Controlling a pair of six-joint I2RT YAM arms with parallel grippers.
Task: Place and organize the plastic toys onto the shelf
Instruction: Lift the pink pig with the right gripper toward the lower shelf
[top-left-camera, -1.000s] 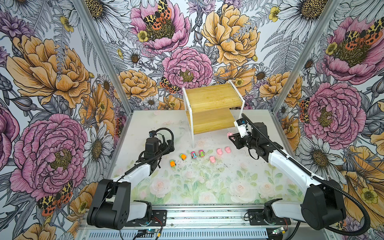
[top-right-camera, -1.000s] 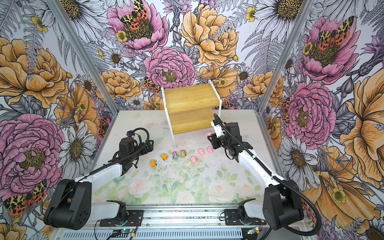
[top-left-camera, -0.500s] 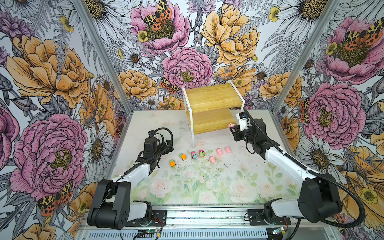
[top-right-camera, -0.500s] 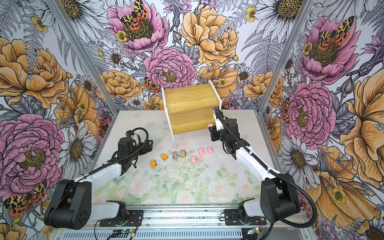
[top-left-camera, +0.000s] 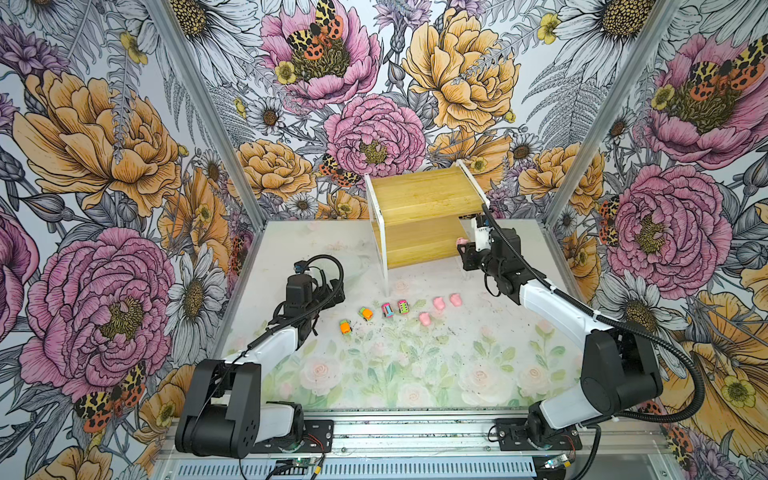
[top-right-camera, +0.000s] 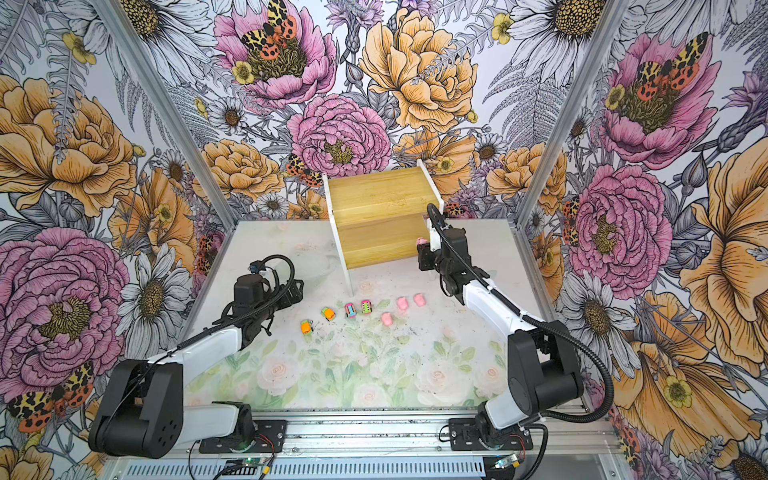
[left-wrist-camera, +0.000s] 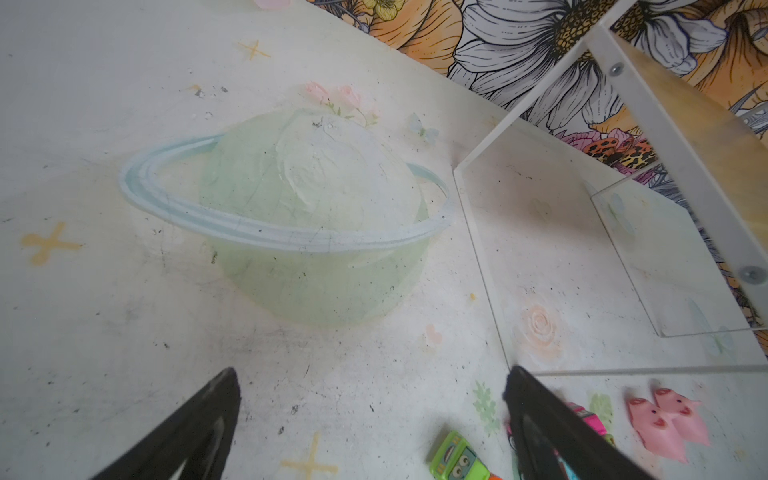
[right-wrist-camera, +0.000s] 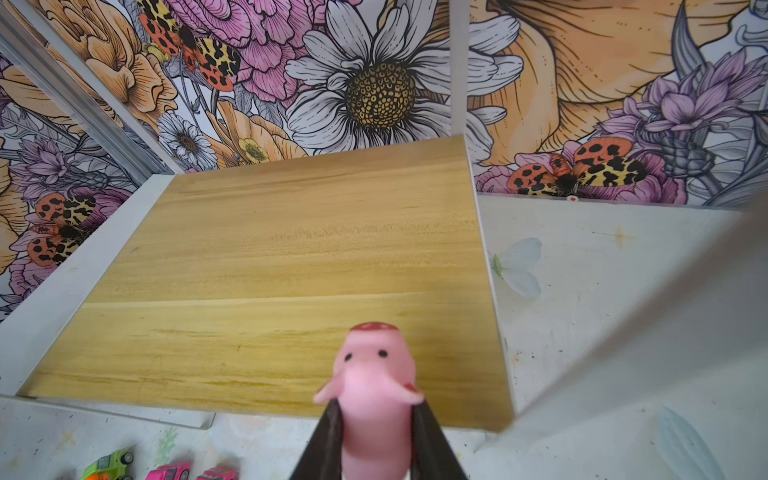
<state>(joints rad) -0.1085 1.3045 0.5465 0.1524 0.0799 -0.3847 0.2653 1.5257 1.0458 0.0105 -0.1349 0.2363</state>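
Note:
The shelf (top-left-camera: 424, 208) (top-right-camera: 380, 208) stands at the back of the table, its bamboo boards bare. My right gripper (top-left-camera: 462, 245) (right-wrist-camera: 376, 415) is shut on a pale pink pig (top-left-camera: 460, 240) (top-right-camera: 422, 240) (right-wrist-camera: 374, 370), held just over the front right corner of the lower board (right-wrist-camera: 257, 340). On the mat lies a row of toys: two orange-and-green cars (top-left-camera: 345, 327) (top-left-camera: 366, 313), two pink cars (top-left-camera: 387, 309) (top-left-camera: 403, 306) and three pigs (top-left-camera: 424, 318) (top-left-camera: 439, 303) (top-left-camera: 456, 299). My left gripper (top-left-camera: 334, 293) (left-wrist-camera: 372, 376) hangs open and empty left of the row.
The shelf's white front leg (top-left-camera: 384, 266) comes down just behind the pink cars. Floral walls with metal corner posts (top-left-camera: 208, 112) close in the table on three sides. A green-fronted car (left-wrist-camera: 457, 461) lies close to my left gripper's fingers.
My right gripper has carried the pig back and up from beside the shelf's right leg to the lower board's front right corner. The left arm has stayed still.

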